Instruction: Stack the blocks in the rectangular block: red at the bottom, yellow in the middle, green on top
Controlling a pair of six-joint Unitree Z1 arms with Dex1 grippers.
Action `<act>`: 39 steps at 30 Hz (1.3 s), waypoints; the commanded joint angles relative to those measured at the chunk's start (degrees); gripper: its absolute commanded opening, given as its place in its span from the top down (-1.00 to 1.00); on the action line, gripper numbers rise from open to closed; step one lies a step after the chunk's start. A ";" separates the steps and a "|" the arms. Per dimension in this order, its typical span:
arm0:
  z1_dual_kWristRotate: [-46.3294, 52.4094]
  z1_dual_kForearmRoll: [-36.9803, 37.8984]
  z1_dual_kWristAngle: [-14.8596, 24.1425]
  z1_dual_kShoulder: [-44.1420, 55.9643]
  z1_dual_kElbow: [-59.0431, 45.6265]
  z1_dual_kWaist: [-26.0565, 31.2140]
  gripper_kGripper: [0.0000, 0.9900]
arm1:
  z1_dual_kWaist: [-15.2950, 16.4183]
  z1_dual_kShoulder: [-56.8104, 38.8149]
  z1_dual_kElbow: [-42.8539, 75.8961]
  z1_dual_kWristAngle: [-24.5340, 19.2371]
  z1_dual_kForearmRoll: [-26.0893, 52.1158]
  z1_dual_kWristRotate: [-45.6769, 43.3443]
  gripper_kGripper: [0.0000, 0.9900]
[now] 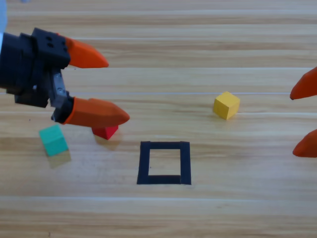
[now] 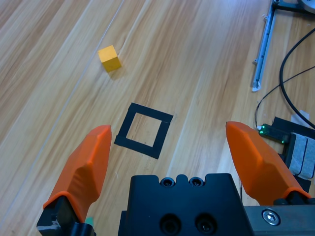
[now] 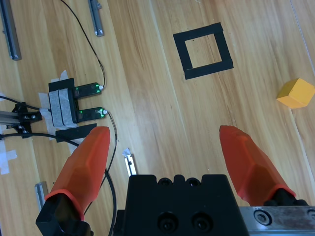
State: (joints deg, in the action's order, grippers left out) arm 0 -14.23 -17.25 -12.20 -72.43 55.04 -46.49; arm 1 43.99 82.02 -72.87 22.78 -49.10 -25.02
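The red (image 1: 106, 132) cube lies left of the rectangular block (image 1: 144, 162), partly hidden under the lower jaw of my left gripper (image 1: 117, 89). That gripper hovers open above it with nothing between its jaws. The green (image 1: 53, 140) cube sits farther left, beside that jaw. The yellow (image 1: 226, 105) cube rests up and right of the tape square, whose inside shows bare wood. My right gripper (image 1: 293, 123) waits open at the right edge. The left wrist view shows the yellow (image 2: 109, 58) cube and the rectangular block (image 2: 124, 124) beyond the left gripper (image 2: 168, 127). In the right wrist view, the rectangular block (image 3: 208, 72) and the yellow (image 3: 295, 93) cube lie ahead of the right gripper (image 3: 163, 130).
A metal rail (image 2: 263, 49) and black cables (image 2: 290, 64) lie on the table at the right of the left wrist view. The right wrist view shows a small device with green lights (image 3: 78, 105), cables and short metal rails (image 3: 10, 29).
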 commanded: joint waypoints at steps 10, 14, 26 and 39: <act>0.61 -0.24 2.01 0.01 -1.33 -0.62 -1.00 | 1.45 2.10 -0.43 -10.30 3.92 3.22 -0.98; 3.33 -0.59 5.17 -0.43 0.34 -0.53 -1.00 | -2.86 9.57 -4.56 -15.48 5.33 4.98 -0.98; 24.95 -20.98 16.95 -23.28 23.28 12.13 -0.95 | -4.97 29.52 -15.64 -24.71 5.59 18.43 -0.97; 26.10 -23.88 14.05 -33.47 24.59 17.05 -1.00 | -4.97 47.62 -26.71 -31.04 -0.65 13.42 -0.97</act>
State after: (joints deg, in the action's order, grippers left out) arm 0 12.76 -40.40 2.12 -100.81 78.69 -30.57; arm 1 40.21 122.43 -97.44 -7.17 -48.39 -10.83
